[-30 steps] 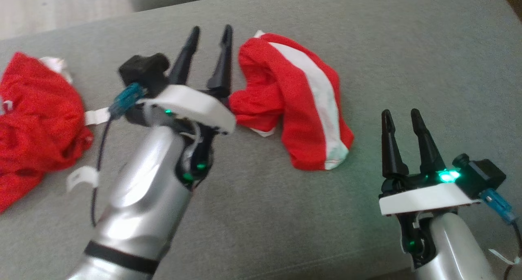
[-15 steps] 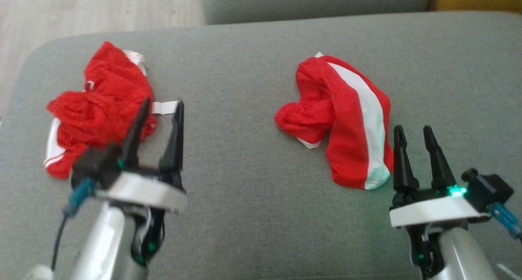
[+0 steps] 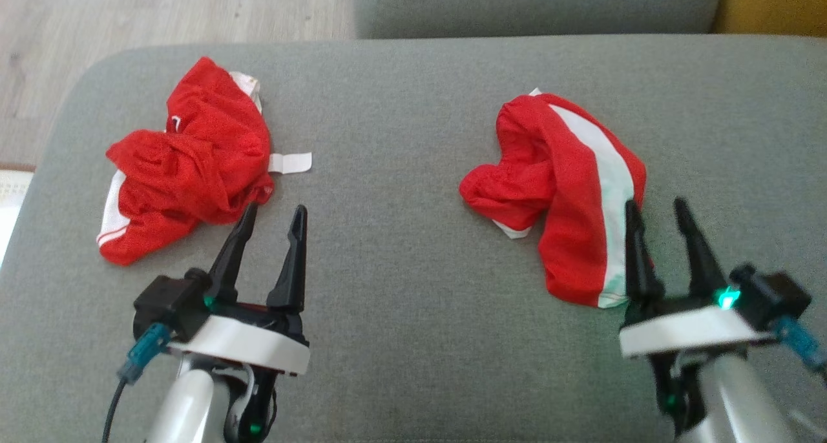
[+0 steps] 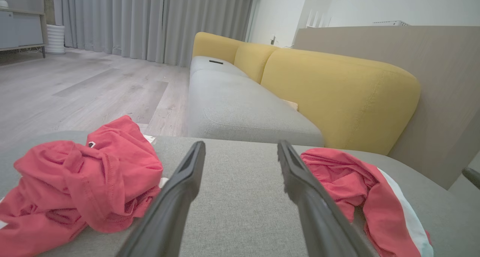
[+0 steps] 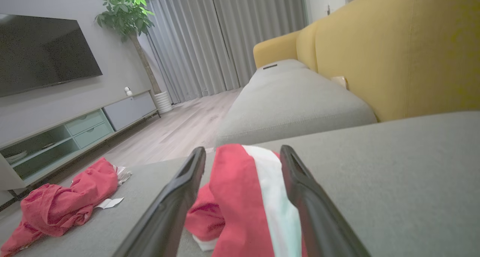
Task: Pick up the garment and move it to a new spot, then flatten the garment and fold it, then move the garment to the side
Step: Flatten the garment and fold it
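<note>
Two red garments lie on the grey cushion (image 3: 400, 249). A crumpled red garment (image 3: 187, 152) with white trim sits at the left. To the right is a bunched red garment with a white stripe (image 3: 568, 172). My left gripper (image 3: 274, 209) is open and empty, its fingertips just below the left garment (image 4: 86, 174). The right gripper (image 3: 654, 204) is open too, at the near right edge of the striped garment. In the right wrist view that garment (image 5: 240, 197) shows between the fingers of the gripper (image 5: 242, 149), beyond them. Nothing is gripped.
The cushion's rounded left edge drops to a wooden floor (image 3: 129, 10). Another grey seat (image 4: 240, 103) and a yellow sofa back (image 4: 337, 88) lie beyond the cushion. A white label (image 3: 289, 163) sticks out from the left garment. A bare stretch of cushion separates the garments.
The head camera has turned, shifting the whole picture. My left arm has drawn back from beside the striped garment to the lower left, near the crumpled one. Both grippers stay open.
</note>
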### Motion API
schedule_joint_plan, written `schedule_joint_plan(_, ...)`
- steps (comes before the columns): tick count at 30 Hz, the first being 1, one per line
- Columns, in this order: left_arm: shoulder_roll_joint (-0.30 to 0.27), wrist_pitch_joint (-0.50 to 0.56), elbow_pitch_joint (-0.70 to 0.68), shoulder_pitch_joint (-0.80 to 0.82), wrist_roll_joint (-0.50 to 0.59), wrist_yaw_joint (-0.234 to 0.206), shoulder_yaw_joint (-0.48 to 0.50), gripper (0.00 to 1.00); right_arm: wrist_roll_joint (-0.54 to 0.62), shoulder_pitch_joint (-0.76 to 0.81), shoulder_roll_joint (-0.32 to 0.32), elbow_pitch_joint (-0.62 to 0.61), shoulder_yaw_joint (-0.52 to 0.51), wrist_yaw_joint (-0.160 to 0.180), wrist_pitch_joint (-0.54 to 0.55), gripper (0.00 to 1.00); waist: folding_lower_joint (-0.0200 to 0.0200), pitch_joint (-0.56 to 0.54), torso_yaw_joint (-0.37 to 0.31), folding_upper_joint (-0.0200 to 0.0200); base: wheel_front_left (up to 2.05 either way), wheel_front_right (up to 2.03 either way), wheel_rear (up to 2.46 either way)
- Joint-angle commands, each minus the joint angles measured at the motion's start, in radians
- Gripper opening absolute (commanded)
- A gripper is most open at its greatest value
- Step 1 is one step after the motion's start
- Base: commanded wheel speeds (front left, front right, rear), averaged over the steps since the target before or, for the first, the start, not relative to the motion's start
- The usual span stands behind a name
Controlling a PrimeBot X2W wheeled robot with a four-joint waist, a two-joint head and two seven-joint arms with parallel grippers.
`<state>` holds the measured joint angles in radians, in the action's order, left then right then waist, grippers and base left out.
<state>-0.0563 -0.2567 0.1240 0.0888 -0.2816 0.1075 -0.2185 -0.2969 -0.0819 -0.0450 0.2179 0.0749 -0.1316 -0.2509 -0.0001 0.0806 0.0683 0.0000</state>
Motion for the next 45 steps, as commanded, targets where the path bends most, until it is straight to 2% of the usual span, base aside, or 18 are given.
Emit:
schedule_joint_plan(1, -0.001, -0.005, -0.037, 0.056, 0.01, 0.007, 0.031, 1.0, 0.018, -0.084, -0.005, -0.04, 0.009, 0.001, -0.011, 1.0, 0.0001, 0.017, 0.009, 0.0, 0.0, 0.0, 0.0)
schedule_joint_plan(5, 0.003, -0.005, -0.025, 0.069, 0.012, 0.014, 0.016, 1.0, 0.051, -0.207, -0.005, 0.001, -0.019, 0.001, 0.023, 1.0, 0.0001, 0.046, 0.036, 0.0, 0.0, 0.0, 0.0)
schedule_joint_plan(12, 0.006, -0.005, -0.006, 0.094, -0.006, 0.019, -0.016, 1.0, 0.097, -0.444, -0.014, 0.18, -0.07, 0.001, 0.281, 1.0, 0.0001, 0.09, 0.107, 0.0, 0.0, 0.0, 0.0)
schedule_joint_plan(18, 0.006, -0.005, -0.002, 0.098, -0.027, 0.02, -0.03, 1.0, 0.114, -0.571, -0.069, 0.372, -0.125, 0.001, 0.45, 1.0, 0.0001, 0.121, 0.146, 0.0, 0.0, 0.0, 0.0)
schedule_joint_plan(23, 0.006, -0.005, -0.002, 0.111, -0.039, 0.02, -0.048, 1.0, 0.093, -0.653, -0.105, 0.507, -0.117, 0.001, 0.56, 1.0, 0.0001, 0.144, 0.163, 0.0, 0.0, 0.0, 0.0)
schedule_joint_plan(28, 0.006, -0.005, 0.0, 0.129, -0.056, 0.011, -0.077, 1.0, 0.02, -0.7, -0.131, 0.619, -0.069, 0.001, 0.691, 1.0, 0.0001, 0.156, 0.167, 0.0, 0.0, 0.0, 0.0)
schedule_joint_plan(29, 0.006, -0.005, -0.001, 0.132, -0.059, 0.008, -0.081, 1.0, 0.003, -0.705, -0.138, 0.631, -0.055, 0.001, 0.712, 0.85, 0.0001, 0.156, 0.167, 0.0, 0.0, 0.0, 0.0)
schedule_joint_plan(30, 0.006, -0.005, -0.001, 0.132, -0.059, 0.008, -0.081, 1.0, 0.003, -0.705, -0.138, 0.631, -0.055, 0.001, 0.712, 0.85, 0.0001, 0.156, 0.167, 0.0, 0.0, 0.0, 0.0)
schedule_joint_plan(31, 0.006, -0.005, -0.001, 0.135, -0.061, 0.006, -0.084, 1.0, -0.016, -0.709, -0.144, 0.635, -0.037, 0.001, 0.725, 0.24, 0.0001, 0.156, 0.166, 0.0, 0.0, 0.0, 0.0)
schedule_joint_plan(32, 0.006, -0.005, -0.001, 0.137, -0.062, 0.004, -0.086, 1.0, -0.036, -0.713, -0.151, 0.632, -0.023, 0.001, 0.727, 0.0, 0.0001, 0.156, 0.165, 0.0, 0.0, 0.0, 0.0)
schedule_joint_plan(34, 0.006, -0.005, 0.002, 0.138, -0.061, 0.002, -0.084, 1.0, -0.091, -0.724, -0.171, 0.62, -0.02, 0.001, 0.684, 0.0, 0.0001, 0.151, 0.158, 0.0, 0.0, 0.0, 0.0)
schedule_joint_plan(39, 0.006, -0.005, 0.004, 0.131, -0.055, 0.002, -0.071, 1.0, -0.131, -0.747, -0.205, 0.594, -0.02, 0.001, 0.534, 0.0, 0.0001, 0.14, 0.145, 0.0, 0.0, 0.0, 0.0)
schedule_joint_plan(45, 0.006, -0.005, 0.007, 0.124, -0.056, 0.003, -0.067, 1.0, -0.074, -0.808, -0.267, 0.581, -0.002, 0.001, 0.307, 0.0, 0.0001, 0.113, 0.132, 0.0, 0.0, 0.0, 0.0)
